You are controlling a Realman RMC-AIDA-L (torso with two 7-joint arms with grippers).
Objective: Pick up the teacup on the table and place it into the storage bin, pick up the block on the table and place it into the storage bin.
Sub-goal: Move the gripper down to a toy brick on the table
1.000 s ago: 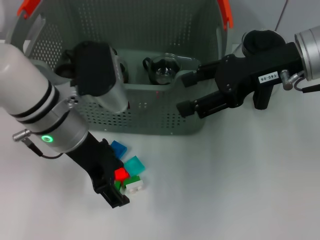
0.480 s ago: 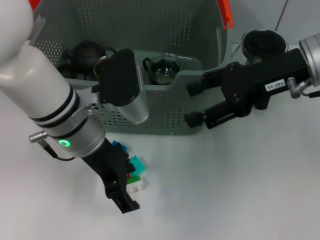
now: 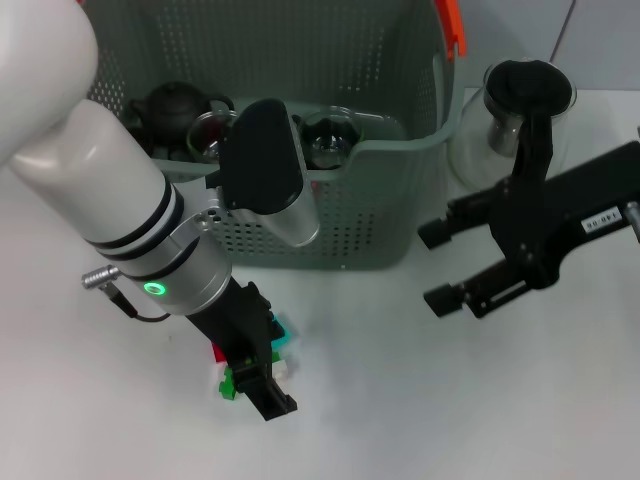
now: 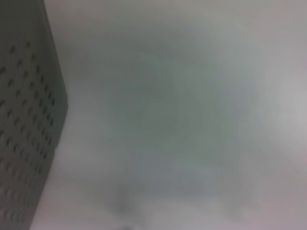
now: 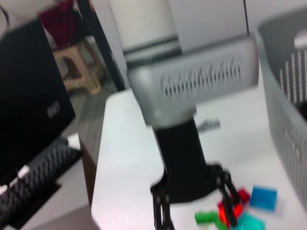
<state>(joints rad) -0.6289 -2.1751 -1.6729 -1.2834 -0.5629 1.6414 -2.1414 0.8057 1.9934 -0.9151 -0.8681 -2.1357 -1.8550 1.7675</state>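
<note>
Since a second ago my right gripper [image 3: 447, 265] has drawn back from the storage bin [image 3: 380, 200] toward four o'clock, and my left gripper [image 3: 255, 375] has slid over the blocks [image 3: 228, 382] so that it now covers most of them. My left gripper points down at the table [image 3: 450, 410], directly over the small pile of blocks; its fingers are spread, not closed on a block. In the right wrist view the left gripper's [image 5: 192, 211] fingers reach down among the red, green and blue blocks [image 5: 235, 213]. Only green edges, a red sliver, a teal corner and a white bit of the pile peek out beside the gripper in the head view. My right gripper hangs over bare table with its two fingers held wide apart and nothing between them. At twelve o'clock from the blocks stands the storage bin, and the clear teacup [image 3: 330, 135] sits inside it against the near wall, next to a dark teapot [image 3: 172, 108]. At one o'clock from my right gripper, just beside the bin, stands a glass pitcher [image 3: 510, 115] with a black lid.
</note>
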